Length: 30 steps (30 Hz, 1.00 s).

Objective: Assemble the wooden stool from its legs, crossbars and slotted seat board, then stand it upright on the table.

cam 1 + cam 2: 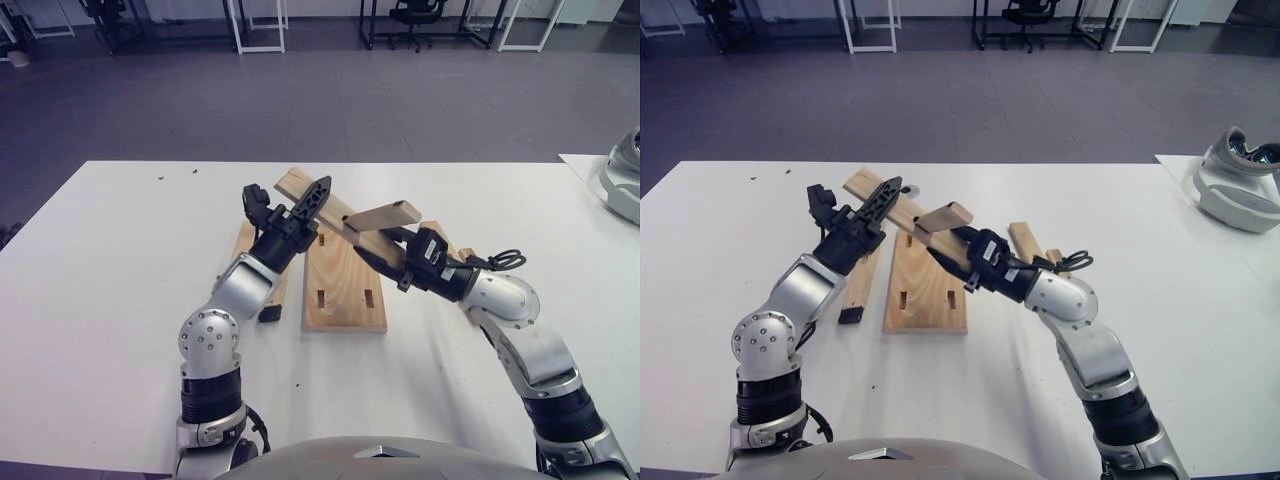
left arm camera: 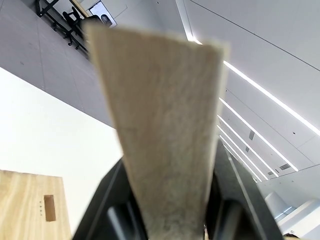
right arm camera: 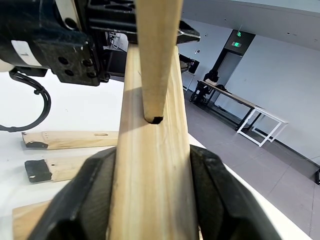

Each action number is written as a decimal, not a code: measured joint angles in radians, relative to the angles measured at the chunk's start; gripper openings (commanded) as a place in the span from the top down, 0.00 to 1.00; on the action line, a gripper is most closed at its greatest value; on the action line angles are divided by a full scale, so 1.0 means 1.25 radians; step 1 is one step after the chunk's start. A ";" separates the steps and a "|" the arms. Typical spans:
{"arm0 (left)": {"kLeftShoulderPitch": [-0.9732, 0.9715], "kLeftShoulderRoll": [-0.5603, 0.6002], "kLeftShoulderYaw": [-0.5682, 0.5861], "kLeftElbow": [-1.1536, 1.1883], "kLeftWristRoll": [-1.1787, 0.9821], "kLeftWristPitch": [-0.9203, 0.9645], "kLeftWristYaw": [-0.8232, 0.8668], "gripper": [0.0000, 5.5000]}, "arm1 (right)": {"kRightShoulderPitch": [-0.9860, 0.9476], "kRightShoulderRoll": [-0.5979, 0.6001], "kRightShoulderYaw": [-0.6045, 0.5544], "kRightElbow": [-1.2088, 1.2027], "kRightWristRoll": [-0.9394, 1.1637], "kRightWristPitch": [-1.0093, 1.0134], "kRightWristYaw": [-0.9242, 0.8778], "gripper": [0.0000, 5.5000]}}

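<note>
Saw long pale wooden leg bar (image 1: pixel 336 208) held slanted off the table, gripped at both ends. Found left pincer (image 1: pixel 292 197) clamped on its far upper end and right pincer (image 1: pixel 378 258) clamped on its near lower end. Noted short pale wooden crossbar (image 1: pixel 385 214) sticking out of a slot in the bar, just ahead of right pincer, between the two pincers. Looked seated in right wrist view; could not tell depth.

Spotted flat rectangular wooden seat board with dark slots (image 1: pixel 345 290) lying directly under both pincers, slots unfilled. Spotted loose wooden leg with black foot pad (image 1: pixel 860 278) flat beneath left pincer's arm, beside the board. Spotted another pale wooden piece (image 1: pixel 1025 240) flat behind right pincer, partly hidden.

Judged task early: one crossbar-to-leg joint apparently made. Other legs, crossbars, seat fitting and standing upright all left.

Judged room generous: wide bare white table (image 1: pixel 100 300) outward of either pincer, far edge well beyond left pincer. Flagged loose parts underneath as the only clutter for lowering. Noted white headset (image 1: pixel 1235 180) well outward of right pincer, on a separate surface.
</note>
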 measured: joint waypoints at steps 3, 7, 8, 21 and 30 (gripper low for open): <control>0.022 -0.009 -0.009 -0.009 0.023 -0.010 0.010 0.82 | 0.003 0.004 0.004 -0.020 0.017 0.016 0.003 0.48; 0.091 0.035 0.022 -0.078 0.055 -0.022 0.047 0.82 | 0.050 -0.015 -0.027 -0.027 0.027 0.018 -0.001 0.47; 0.123 0.058 0.042 -0.105 0.059 -0.021 0.057 0.82 | 0.086 -0.029 -0.049 -0.027 0.026 0.017 -0.002 0.47; 0.210 0.193 0.075 -0.190 0.146 -0.038 0.129 0.82 | 0.209 -0.032 0.004 0.205 -0.194 -0.094 -0.093 0.47; 0.229 0.198 0.005 -0.250 0.269 -0.071 0.131 0.82 | 0.202 -0.010 0.043 0.217 -0.191 -0.100 -0.063 0.47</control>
